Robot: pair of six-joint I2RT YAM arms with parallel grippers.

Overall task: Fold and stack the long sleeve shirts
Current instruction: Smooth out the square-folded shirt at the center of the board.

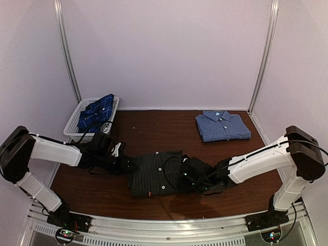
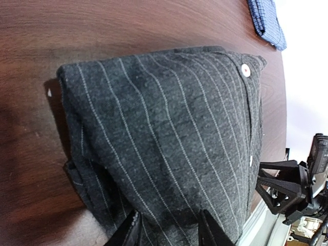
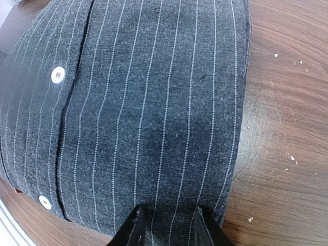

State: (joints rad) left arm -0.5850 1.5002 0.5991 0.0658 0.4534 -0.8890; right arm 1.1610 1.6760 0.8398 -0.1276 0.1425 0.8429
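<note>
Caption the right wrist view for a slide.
Right tool gripping the edge of the folded pinstriped charcoal shirt on the wooden table.

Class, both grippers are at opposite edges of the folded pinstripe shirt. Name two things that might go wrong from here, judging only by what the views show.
1. Each gripper, left and right, seems to pinch only a narrow bit of the pinstripe shirt's edge; if lifted, the folded layers may sag open or slip out.
2. The checked shirt lies well away at the far right; carrying across the table could undo the fold.

Lab test booth: white panel walls (image 1: 169, 51)
</note>
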